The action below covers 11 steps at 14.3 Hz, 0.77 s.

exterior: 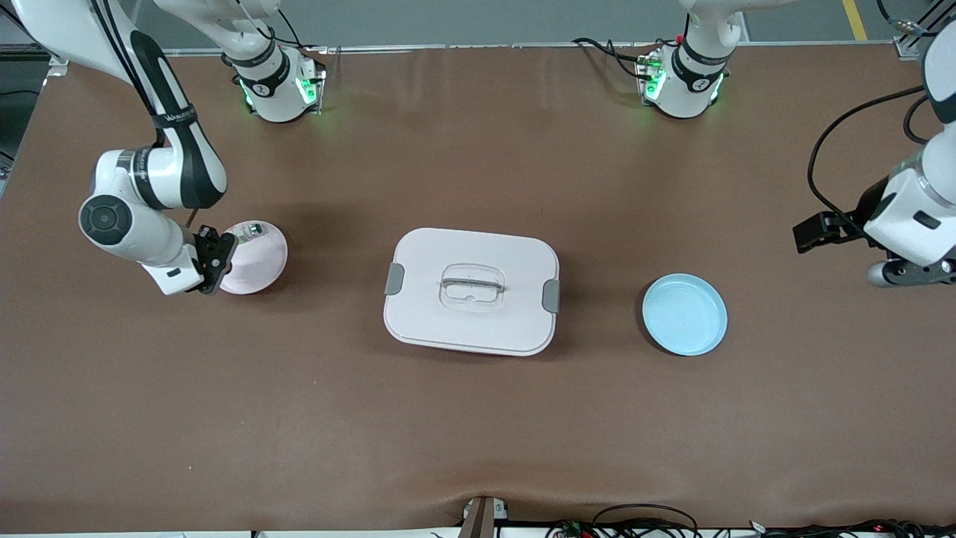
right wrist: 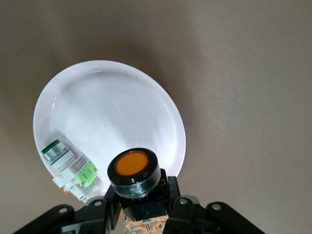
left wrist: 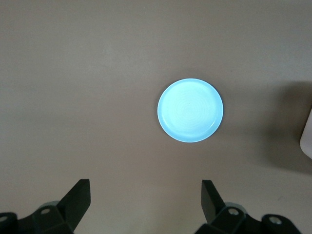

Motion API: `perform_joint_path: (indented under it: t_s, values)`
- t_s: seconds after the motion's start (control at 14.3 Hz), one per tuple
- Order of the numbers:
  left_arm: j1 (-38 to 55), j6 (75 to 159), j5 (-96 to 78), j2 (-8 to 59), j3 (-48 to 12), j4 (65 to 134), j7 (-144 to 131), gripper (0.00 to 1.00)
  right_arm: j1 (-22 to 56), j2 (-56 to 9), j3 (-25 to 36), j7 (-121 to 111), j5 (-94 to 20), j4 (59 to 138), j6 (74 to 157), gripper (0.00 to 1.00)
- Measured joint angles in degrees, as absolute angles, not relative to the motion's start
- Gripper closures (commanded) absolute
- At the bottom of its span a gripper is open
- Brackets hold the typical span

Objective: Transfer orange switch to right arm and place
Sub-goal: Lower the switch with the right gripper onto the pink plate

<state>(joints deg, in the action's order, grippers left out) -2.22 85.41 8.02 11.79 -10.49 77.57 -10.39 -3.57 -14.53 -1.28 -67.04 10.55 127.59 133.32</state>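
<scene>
Switch clamped in right end effector, over plate rim.

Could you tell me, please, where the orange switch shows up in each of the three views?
Front view: hidden; only the right gripper shows, at the white plate.
Left wrist view: not in it.
Right wrist view: orange switch held in the right gripper, over the white plate's rim.
Shared landmark: the white plate.

The lidded box sits mid-table between two plates, one plate at its 9 o'clock toward the right arm's end with a small part on it and the switch held over its rim, the other plate at 3 o'clock.
</scene>
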Motion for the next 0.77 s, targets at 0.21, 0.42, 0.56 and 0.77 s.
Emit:
perform_joint_path:
  t_s: [0.21, 0.42, 0.56, 0.77]
  values:
    - [-2.2, 84.8, 5.5, 8.8, -9.0, 78.7, -10.2, 0.0, -3.2, -15.7, -1.3, -66.6, 10.6, 128.7, 135.1, 1.0]
    - [-0.7, 84.6, 0.8, 5.3, -5.2, 81.3, -9.9, 0.0, -2.6, -16.1, -1.3, -65.4, 10.6, 129.8, 136.3, 1.0]
    - [0.2, 84.6, -0.1, 3.4, -3.8, 83.5, -9.6, 0.0, -2.2, -16.5, -1.3, -64.9, 10.6, 130.8, 137.8, 0.99]
    - [1.0, 85.2, -0.2, 0.9, -3.5, 86.8, -9.6, 0.0, -2.1, -17.1, -1.3, -64.6, 10.6, 131.9, 140.3, 0.98]
